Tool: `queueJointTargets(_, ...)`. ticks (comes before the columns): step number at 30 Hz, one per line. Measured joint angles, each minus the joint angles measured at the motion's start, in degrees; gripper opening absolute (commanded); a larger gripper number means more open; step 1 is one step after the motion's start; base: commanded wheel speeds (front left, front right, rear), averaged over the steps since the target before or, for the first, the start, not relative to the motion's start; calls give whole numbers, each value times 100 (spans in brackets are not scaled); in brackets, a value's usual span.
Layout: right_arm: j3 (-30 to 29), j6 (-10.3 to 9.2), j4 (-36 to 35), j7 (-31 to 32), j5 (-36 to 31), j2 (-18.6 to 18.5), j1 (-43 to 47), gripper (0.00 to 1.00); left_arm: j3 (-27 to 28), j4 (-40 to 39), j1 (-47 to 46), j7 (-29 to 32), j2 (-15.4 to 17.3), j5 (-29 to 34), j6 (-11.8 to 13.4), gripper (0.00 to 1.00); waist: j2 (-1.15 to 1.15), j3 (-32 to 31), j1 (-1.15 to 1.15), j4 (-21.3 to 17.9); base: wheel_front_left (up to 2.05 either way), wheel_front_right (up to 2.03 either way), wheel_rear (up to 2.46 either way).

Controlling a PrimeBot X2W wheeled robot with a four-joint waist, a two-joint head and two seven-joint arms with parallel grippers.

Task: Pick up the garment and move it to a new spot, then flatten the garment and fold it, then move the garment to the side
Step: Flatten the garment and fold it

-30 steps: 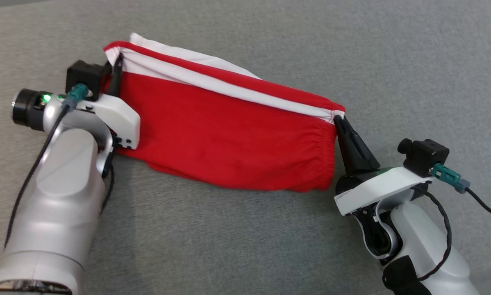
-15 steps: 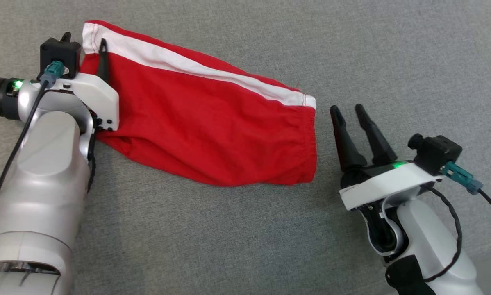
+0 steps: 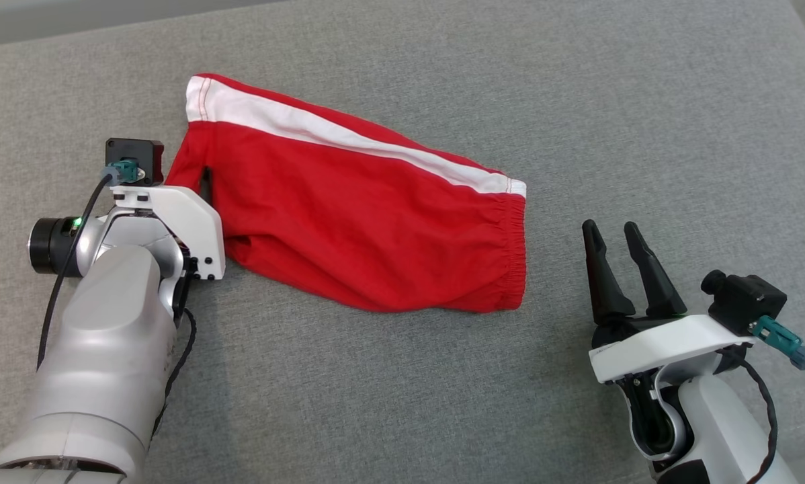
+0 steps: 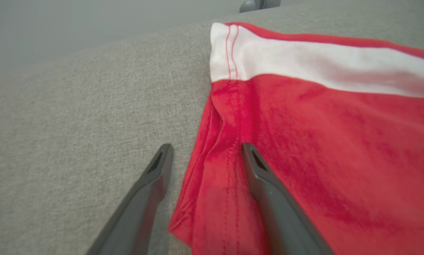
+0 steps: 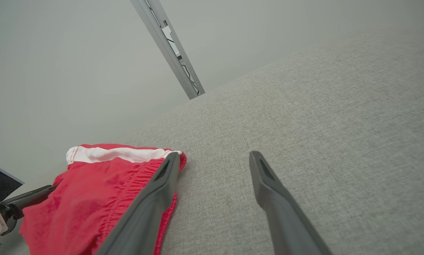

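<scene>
**Position.** The garment (image 3: 362, 222) lies folded into a long red band on the grey fabric worktop (image 3: 644, 101). It sits askew, with its white stripe (image 3: 349, 138) along the far edge and its gathered end (image 3: 513, 252) toward the right hand.

**Left hand** (image 4: 206, 148). The fingers are spread and grasp nothing. The hand straddles the garment's left edge, one finger over red cloth and the other over bare worktop. Whether the finger touches the cloth cannot be told.

**Right hand** (image 3: 609, 228). The fingers are spread and empty, near the gathered end but apart from it.

**Hazards, as judged:**
1. The finger over the cloth could catch the loose stitched edge as the arm draws back, dragging it and opening the fold.
2. The near edge bulges in soft creases beside the left hand, and folding over them would trap wrinkles.
3. When the garment is carried aside, a shallow pinch may take only the top layer, so the layers part and the fold spills.
4. An uneven pull by the two hands would skew the band further.
</scene>
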Motion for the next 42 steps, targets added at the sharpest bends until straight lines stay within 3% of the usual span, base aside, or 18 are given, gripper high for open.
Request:
queueJointTargets(2,31,0,12,0,-2,-3,6,100,25,0,29,164,24,-43,-7,100,0,-20,0,-43,0,0,0)
queueJointTargets(3,41,0,14,0,-2,-3,7,100,38,-2,47,254,34,-88,-27,43,0,-35,0,-62,0,0,0)
queueJointTargets(4,55,0,15,0,-1,-2,7,100,38,-1,59,278,43,-103,-56,0,0,-53,0,-78,0,0,0)
queueJointTargets(14,-64,0,240,0,-56,-1,444,100,144,51,956,-237,-102,-454,-272,0,0,-717,0,-23,0,0,0)
queueJointTargets(21,-116,0,420,0,-218,-3,845,100,109,81,1846,-677,-236,-619,-265,0,0,-1362,0,259,0,0,0)
queueJointTargets(27,-44,0,504,0,-312,-1,890,100,-38,-219,2331,-917,-253,-878,-141,0,0,-1513,0,528,0,0,0)
queueJointTargets(28,-21,0,528,0,-333,-1,889,100,-104,-358,2393,-922,-253,-899,-103,89,0,-1506,0,558,0,0,0)
queueJointTargets(29,12,0,554,0,-342,-3,884,100,-182,-490,2443,-936,-254,-943,-49,100,0,-1494,0,589,0,0,0)
queueJointTargets(38,335,0,1031,0,-303,4,397,100,-929,-2354,3277,-954,-250,-1116,459,100,0,-1287,0,1100,0,0,0)
queueJointTargets(42,318,0,1373,0,-394,3,208,100,-983,-2538,3420,-954,-250,-1147,515,100,0,-1210,0,1256,0,0,0)
